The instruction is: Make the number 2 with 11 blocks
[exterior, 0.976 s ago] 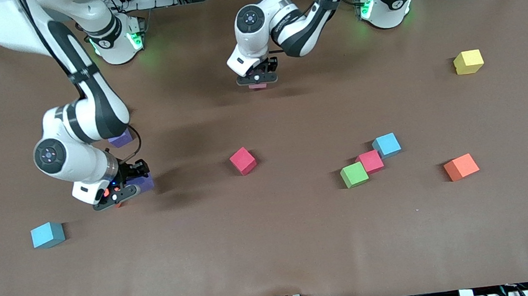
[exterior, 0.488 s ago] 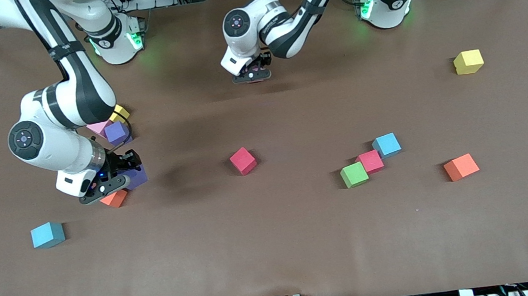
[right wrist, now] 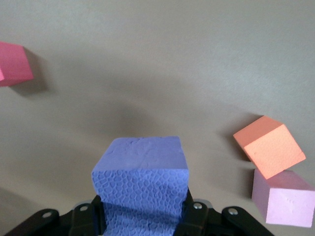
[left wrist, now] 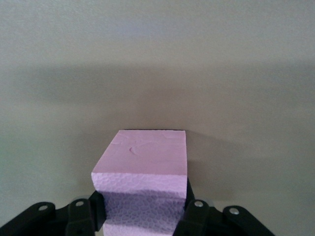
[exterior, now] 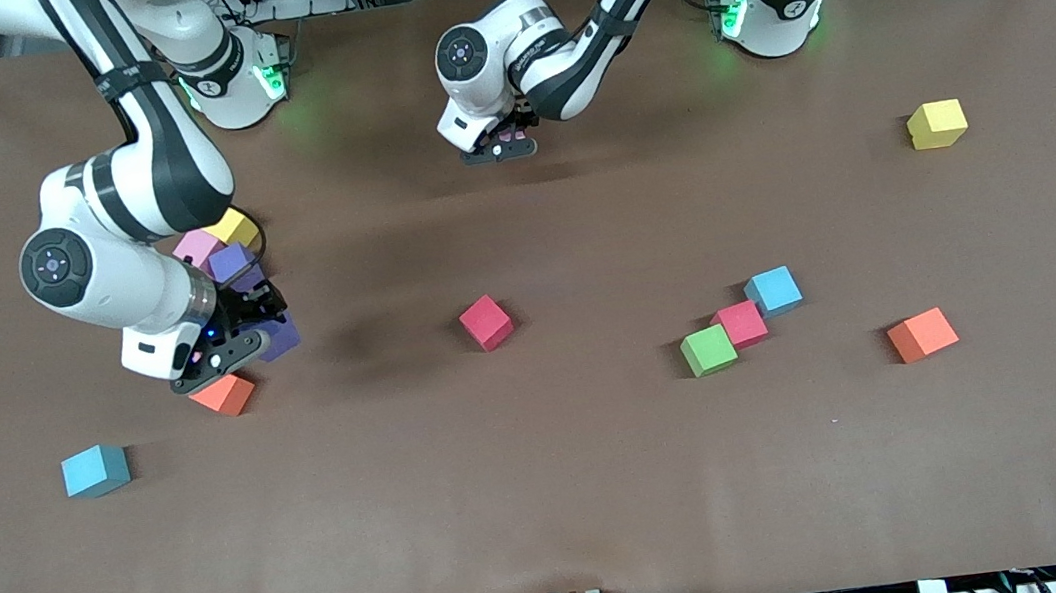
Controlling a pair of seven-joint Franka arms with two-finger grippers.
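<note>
Over the brown table (exterior: 552, 495), left hand (exterior: 498, 149) grips a pink block (left wrist: 142, 172), right hand (exterior: 227, 348) a purple block (right wrist: 142, 179).

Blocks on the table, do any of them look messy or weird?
Nothing is broken. The loose blocks just sit at mixed angles: the green block, red block and light blue block huddle together crookedly. No digit has taken shape. The left gripper holds a pink block; the right gripper holds a purple block.

The right gripper (exterior: 227, 346) hides part of its purple block (exterior: 279, 337) – the left gripper's (exterior: 498, 147) pink block (left wrist: 142, 184) runs off the wrist view's edge
</note>
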